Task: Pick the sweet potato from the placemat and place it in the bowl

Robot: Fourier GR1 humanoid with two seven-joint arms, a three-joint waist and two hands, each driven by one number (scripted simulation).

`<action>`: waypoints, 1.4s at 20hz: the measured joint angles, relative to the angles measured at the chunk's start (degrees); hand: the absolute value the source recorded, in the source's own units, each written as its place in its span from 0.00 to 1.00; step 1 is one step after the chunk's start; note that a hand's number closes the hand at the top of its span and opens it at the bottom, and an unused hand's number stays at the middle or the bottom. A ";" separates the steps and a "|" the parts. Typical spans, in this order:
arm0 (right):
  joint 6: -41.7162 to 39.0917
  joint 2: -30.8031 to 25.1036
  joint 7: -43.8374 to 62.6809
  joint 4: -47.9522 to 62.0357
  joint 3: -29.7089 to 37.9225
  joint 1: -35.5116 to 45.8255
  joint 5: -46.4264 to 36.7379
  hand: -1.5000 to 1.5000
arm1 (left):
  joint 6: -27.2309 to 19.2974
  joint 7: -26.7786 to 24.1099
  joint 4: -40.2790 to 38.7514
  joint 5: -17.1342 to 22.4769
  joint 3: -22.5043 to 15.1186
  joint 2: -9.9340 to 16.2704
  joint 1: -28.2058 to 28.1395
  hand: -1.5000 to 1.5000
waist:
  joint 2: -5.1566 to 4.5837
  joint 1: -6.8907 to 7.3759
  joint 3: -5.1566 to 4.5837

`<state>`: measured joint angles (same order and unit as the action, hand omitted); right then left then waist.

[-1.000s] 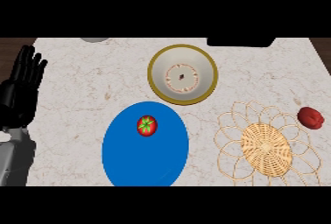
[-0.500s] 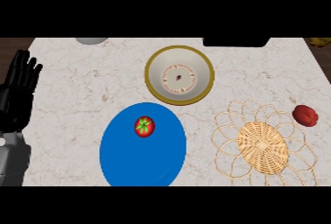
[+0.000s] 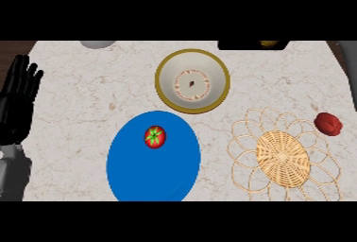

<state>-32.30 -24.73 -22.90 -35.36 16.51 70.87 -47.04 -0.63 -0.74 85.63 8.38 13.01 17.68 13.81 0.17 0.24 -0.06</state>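
A reddish, lumpy sweet potato (image 3: 327, 124) lies on the counter at the right, just off the upper right edge of the woven wicker placemat (image 3: 282, 155). The gold-rimmed cream bowl (image 3: 192, 81) stands at the middle back with nothing in it. My left hand (image 3: 17, 106) rests open at the view's left edge, fingers straight and pointing up, far from the sweet potato and the bowl. My right hand does not show.
A blue plate (image 3: 153, 175) sits in the front middle with a red tomato (image 3: 155, 136) on its upper part. A grey round thing (image 3: 97, 44) and a dark thing (image 3: 254, 45) peek in at the back edge.
Everything on the counter has drifted a little to the left in the view. My left hand has sunk slightly lower at the left edge and is still open.
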 measured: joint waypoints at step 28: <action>26.40 21.86 9.19 14.37 2.12 -6.48 1.24 0.00 | 0.24 0.20 -0.50 -0.98 -1.12 -1.10 2.58 0.50 | -1.09 2.21 0.11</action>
<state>-5.91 -2.87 -13.71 -20.99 18.63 64.38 -45.80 -0.39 -0.54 85.14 7.39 11.88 16.58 16.38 -0.92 2.45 0.05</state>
